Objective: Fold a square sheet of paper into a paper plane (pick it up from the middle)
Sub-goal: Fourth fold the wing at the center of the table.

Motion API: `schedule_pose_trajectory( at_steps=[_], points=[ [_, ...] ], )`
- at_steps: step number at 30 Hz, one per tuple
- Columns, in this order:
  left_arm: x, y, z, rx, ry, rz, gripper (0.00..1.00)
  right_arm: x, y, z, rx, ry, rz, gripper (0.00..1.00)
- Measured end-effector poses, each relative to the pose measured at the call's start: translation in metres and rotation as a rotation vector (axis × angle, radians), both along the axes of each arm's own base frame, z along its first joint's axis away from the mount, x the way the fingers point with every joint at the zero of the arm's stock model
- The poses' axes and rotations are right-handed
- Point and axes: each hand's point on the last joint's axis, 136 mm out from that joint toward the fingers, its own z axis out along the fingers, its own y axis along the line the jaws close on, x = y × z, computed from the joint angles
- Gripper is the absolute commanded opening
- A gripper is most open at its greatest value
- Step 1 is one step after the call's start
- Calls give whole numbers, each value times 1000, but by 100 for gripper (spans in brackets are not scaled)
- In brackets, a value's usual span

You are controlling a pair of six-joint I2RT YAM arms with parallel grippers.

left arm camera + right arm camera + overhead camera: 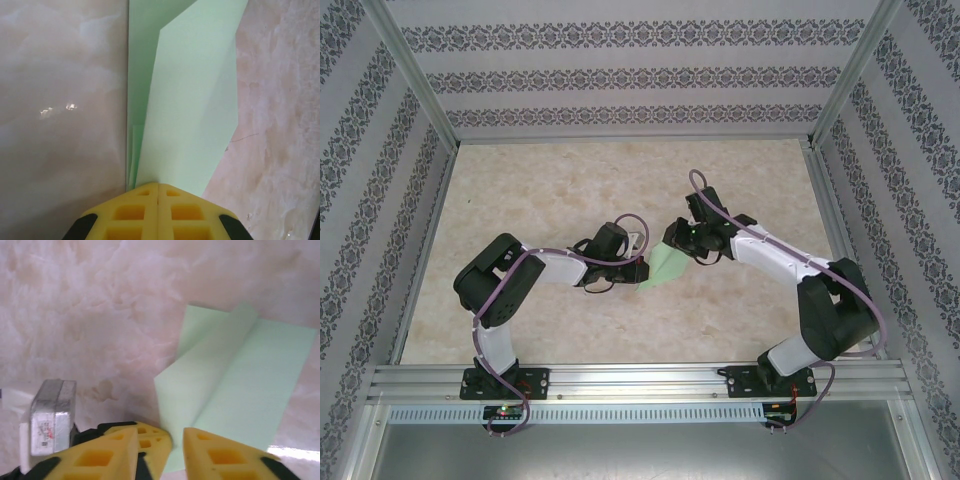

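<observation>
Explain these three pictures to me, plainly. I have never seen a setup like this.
Two robot arms are bolted side by side at the near edge of a pale marbled table. The overhead picture looks down from behind them. The other two pictures come from small cameras on each arm's wrist, so each shows its own yellow gripper at the bottom.

Between the arms is a pale green folded paper sheet with long creases, partway to becoming a paper plane. The left gripper is shut, pinching the paper's folded edge. The right gripper is raised over the paper's far edge with its jaws slightly apart; it is not gripping the paper.
</observation>
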Motion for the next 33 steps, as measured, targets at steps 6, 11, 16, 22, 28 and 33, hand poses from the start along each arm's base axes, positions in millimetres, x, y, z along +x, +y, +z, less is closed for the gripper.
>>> schedule_pose_trajectory(
  at_steps=[6,11,16,22,28,33],
  points=[
    [0,0,-1,13,13,-2,0,-6,22,-24,40,32,97,5],
    [0,0,-1,19,20,-1,0,-9,33,-49,60,80,131,2],
    [0,0,-1,23,25,-1,0,-12,34,-68,62,114,140,3],
    [0,0,-1,23,26,-1,0,-7,25,-80,61,113,135,3],
    [0,0,-1,23,26,-1,0,-2,21,-85,94,111,148,4],
    [0,0,-1,24,26,-1,0,-1,20,-85,115,97,167,4]
  ],
)
